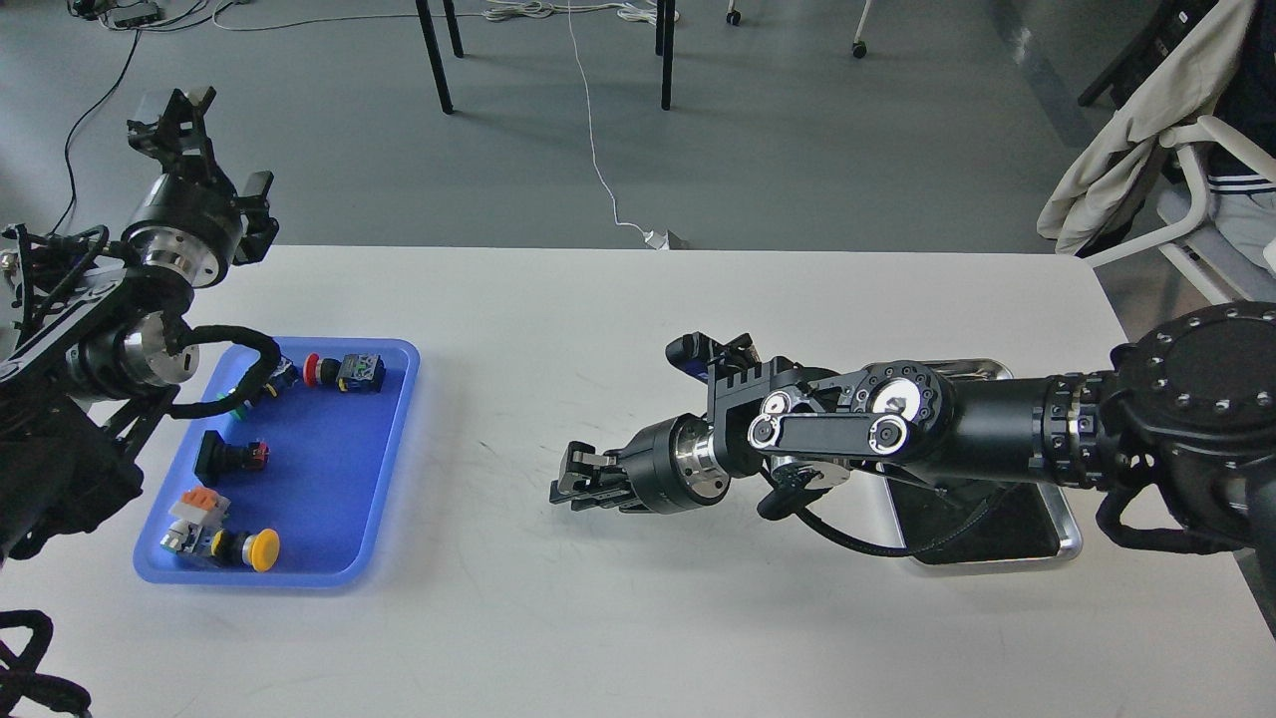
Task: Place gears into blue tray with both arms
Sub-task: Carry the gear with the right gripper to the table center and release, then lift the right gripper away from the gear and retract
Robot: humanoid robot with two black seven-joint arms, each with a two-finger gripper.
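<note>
The white table (638, 618) fills the lower two-thirds of the view, and everything below is placed against the blue tray (384, 469), which sits on the table's left part. Well to the right of the blue tray the right arm (987, 429) reaches leftward over a steel tray (1067, 543), most of which it hides. At the blue tray's left edge, partly over it, the left arm (130, 349) bends upward, its cable looping across the tray's far-left corner. The right gripper (563, 489) hangs over bare table, between the two trays and nearer the middle; its fingers look drawn close together, but it is dark, so I cannot tell whether it is carrying anything. The left gripper (179, 115) is raised beyond the far-left corner of the blue tray, fingers apart and nothing between them. Inside the blue tray lie push-button switches, a red-capped one (344, 371) toward the far rim, a black one (231, 455) in the middle, a yellow-capped one (244, 548) by the near rim. No gears can be made out anywhere; any in the steel tray are hidden by the arm. Judging the step as a carry toward the blue tray, it would go best with the right gripper kept level, lowered over the bare blue floor right of the switches, and released low so a small ring cannot roll over the rim
</note>
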